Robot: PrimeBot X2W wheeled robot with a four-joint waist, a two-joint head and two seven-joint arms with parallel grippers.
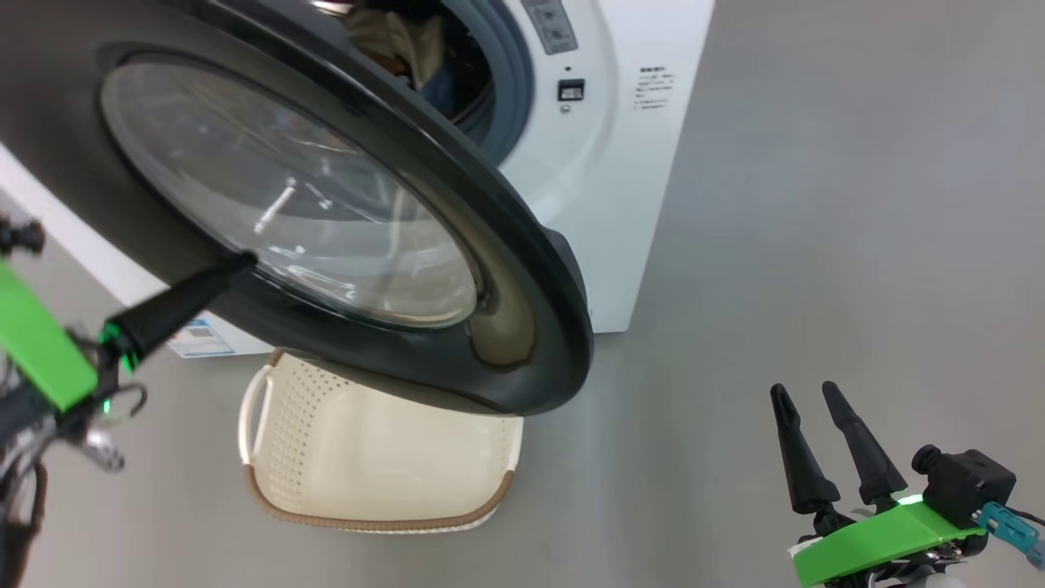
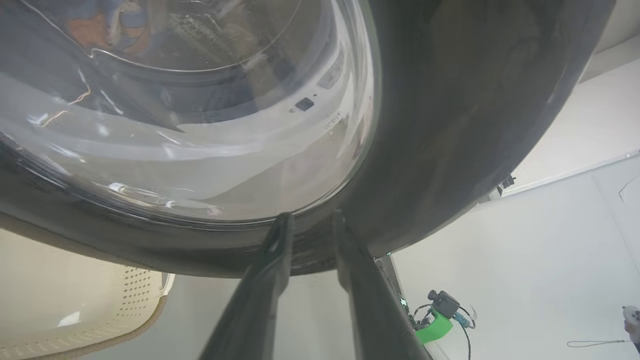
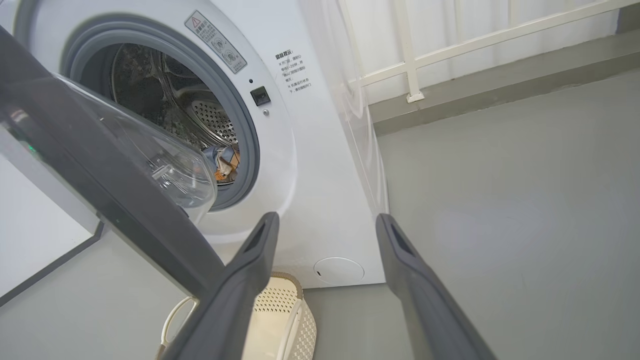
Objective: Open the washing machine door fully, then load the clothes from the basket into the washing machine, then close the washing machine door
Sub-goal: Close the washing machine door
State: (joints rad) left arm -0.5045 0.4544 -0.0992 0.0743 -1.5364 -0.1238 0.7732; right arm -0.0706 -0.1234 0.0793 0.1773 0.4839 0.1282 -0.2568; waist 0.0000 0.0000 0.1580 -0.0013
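So the door [image 1: 522, 269] is standing partway out from the machine [image 1: 637, 204], at an angle. It has a fat glossy black rim with a clear domed glass [image 1: 286, 204] bulging toward the drum side. From the head view it hangs right over the basket [image 1: 367, 457] and covers the basket's far end. Behind the door's edge there's the grey gasket [image 3: 245, 125] and the holey steel drum [image 3: 215, 117]. The clothes [image 3: 224, 161] are sitting low in the drum, a blue and orange lump with cream bits.

The left gripper [image 2: 310, 220] has its tips right on the door's outer face, where the glass meets the black rim. Its fingers are parted a little with nothing between them, so it's touching, not pinching. The right gripper [image 1: 804, 390] is well off to the lower right, spread wide and holding nothing.

The basket sits on the floor [image 1: 816, 204] just in front of the machine, under the door. The door's free edge points out toward the right gripper's side. There's a big stretch of bare grey floor to the right of the machine.
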